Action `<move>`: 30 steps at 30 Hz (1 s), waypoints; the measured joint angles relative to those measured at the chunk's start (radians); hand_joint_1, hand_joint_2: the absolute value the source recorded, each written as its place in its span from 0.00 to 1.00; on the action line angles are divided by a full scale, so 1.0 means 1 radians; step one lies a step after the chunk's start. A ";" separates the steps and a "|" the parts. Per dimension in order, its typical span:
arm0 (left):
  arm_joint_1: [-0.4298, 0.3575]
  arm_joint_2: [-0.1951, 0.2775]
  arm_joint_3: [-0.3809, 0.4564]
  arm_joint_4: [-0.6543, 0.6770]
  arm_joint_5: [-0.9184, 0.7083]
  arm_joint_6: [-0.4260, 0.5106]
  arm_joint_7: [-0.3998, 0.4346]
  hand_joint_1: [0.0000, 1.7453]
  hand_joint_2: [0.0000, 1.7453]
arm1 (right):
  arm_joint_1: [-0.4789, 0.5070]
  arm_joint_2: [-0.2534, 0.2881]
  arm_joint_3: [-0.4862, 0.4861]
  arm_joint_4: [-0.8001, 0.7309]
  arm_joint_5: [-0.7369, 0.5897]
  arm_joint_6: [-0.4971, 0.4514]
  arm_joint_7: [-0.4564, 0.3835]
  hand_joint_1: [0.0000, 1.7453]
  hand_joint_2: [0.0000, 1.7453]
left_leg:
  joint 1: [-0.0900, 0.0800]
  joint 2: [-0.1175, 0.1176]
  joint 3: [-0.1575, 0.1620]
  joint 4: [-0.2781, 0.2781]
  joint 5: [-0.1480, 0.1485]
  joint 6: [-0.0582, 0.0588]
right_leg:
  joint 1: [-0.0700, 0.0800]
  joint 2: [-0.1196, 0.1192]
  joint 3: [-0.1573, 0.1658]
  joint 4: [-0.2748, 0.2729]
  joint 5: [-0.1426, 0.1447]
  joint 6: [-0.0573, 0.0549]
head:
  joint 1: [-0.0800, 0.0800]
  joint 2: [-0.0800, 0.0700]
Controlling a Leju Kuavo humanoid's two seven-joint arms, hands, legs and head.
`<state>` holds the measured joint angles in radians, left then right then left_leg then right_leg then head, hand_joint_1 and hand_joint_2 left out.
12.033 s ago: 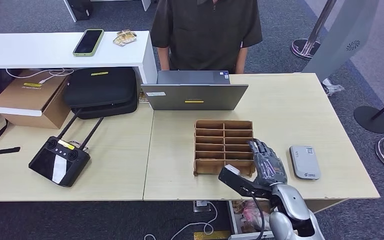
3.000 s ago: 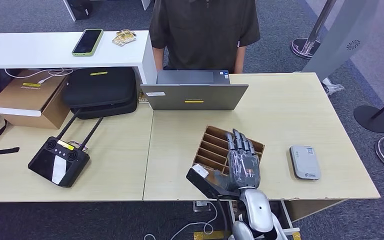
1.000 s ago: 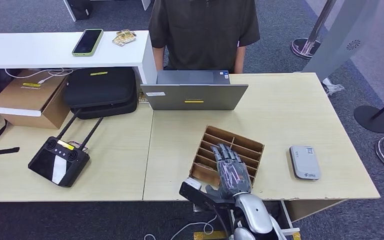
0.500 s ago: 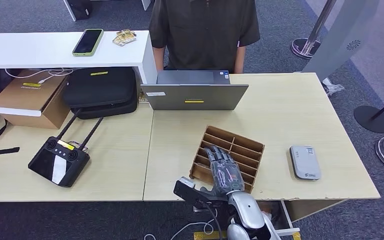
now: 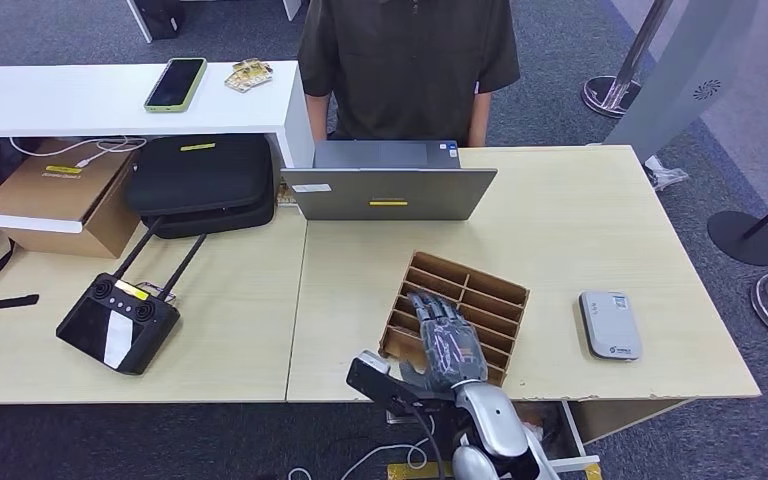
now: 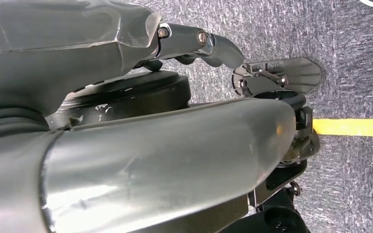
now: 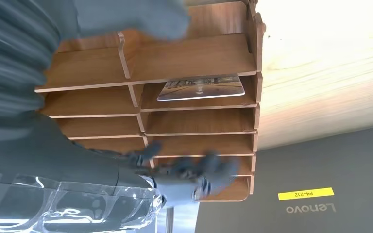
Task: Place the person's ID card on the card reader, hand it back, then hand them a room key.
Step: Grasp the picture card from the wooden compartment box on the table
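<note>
Several dark fingers (image 5: 430, 308) of the right hand (image 5: 447, 345) are spread flat over the wooden slotted organizer (image 5: 480, 291), nothing gripped. One room key card (image 7: 201, 88) is seen lying in a slot, its long axis along that slot. The organizer sits skewed on the table (image 5: 580, 225), near the card reader (image 5: 610, 324). The left hand (image 6: 194, 43) hangs, fingers curled.

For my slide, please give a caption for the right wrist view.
Right hand reaching over the wooden slotted organizer, one card lying in a compartment.
</note>
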<state>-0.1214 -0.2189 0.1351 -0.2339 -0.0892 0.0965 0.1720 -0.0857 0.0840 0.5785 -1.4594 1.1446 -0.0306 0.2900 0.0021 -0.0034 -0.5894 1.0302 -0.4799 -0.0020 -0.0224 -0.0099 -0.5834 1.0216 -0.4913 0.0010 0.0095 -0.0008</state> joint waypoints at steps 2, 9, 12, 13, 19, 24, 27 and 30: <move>0.000 0.000 -0.003 -0.001 -0.001 0.001 0.000 0.00 0.00 | 0.000 0.000 0.000 0.002 0.000 -0.001 -0.001 0.97 1.00 | 0.000 0.000 0.000 0.000 0.000 0.000 | 0.000 0.000 0.000 0.000 0.000 0.000 | 0.000 0.000; -0.003 -0.002 -0.014 -0.002 -0.002 0.008 0.000 0.00 0.00 | -0.002 0.001 -0.001 0.009 0.001 -0.008 -0.003 0.97 1.00 | 0.000 0.000 0.000 0.000 0.000 0.000 | 0.000 0.000 0.000 0.000 0.000 0.000 | 0.000 0.000; -0.004 -0.003 -0.016 -0.002 -0.002 0.009 0.000 0.00 0.00 | -0.006 0.001 -0.003 0.013 0.001 -0.013 -0.003 0.97 1.00 | 0.000 0.000 0.000 0.000 0.000 0.000 | 0.000 0.000 0.000 0.000 0.000 0.000 | 0.000 0.000; -0.005 -0.003 -0.016 -0.002 -0.002 0.009 0.000 0.00 0.00 | -0.006 0.002 -0.004 0.015 0.001 -0.014 -0.003 0.98 1.00 | 0.000 0.000 0.000 0.000 0.000 0.000 | 0.000 0.000 0.000 0.000 0.000 0.000 | 0.000 0.000; -0.005 -0.003 -0.016 -0.002 -0.002 0.009 0.000 0.00 0.00 | -0.006 0.002 -0.005 0.019 -0.003 -0.016 -0.003 0.97 1.00 | 0.000 0.000 0.000 0.000 0.000 0.000 | 0.000 0.000 0.000 0.000 0.000 0.000 | 0.000 0.000; -0.005 -0.003 -0.016 -0.002 0.004 0.009 0.000 0.00 0.00 | -0.006 0.003 -0.008 0.019 -0.004 -0.019 -0.003 0.98 1.00 | 0.000 0.000 0.000 0.000 0.000 0.000 | 0.000 0.000 0.000 0.000 0.000 0.000 | 0.000 0.000; -0.005 -0.003 -0.016 -0.002 0.008 0.009 0.000 0.00 0.00 | -0.005 0.006 -0.010 0.019 -0.005 -0.019 -0.003 0.98 1.00 | 0.000 0.000 0.000 0.000 0.000 0.000 | 0.000 0.000 0.000 0.000 0.000 0.000 | 0.000 0.000; -0.005 -0.003 -0.016 -0.002 0.008 0.009 0.000 0.00 0.00 | -0.005 0.008 -0.010 0.019 -0.005 -0.019 -0.003 0.98 1.00 | 0.000 0.000 0.000 0.000 0.000 0.000 | 0.000 0.000 0.000 0.000 0.000 0.000 | 0.000 0.000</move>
<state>-0.1260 -0.2216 0.1190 -0.2358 -0.0809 0.1057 0.1717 -0.0910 0.0916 0.5680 -1.4408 1.1398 -0.0496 0.2869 0.0021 -0.0033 -0.5894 1.0302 -0.4799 -0.0020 -0.0223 -0.0099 -0.5834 1.0217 -0.4913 0.0010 0.0095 -0.0008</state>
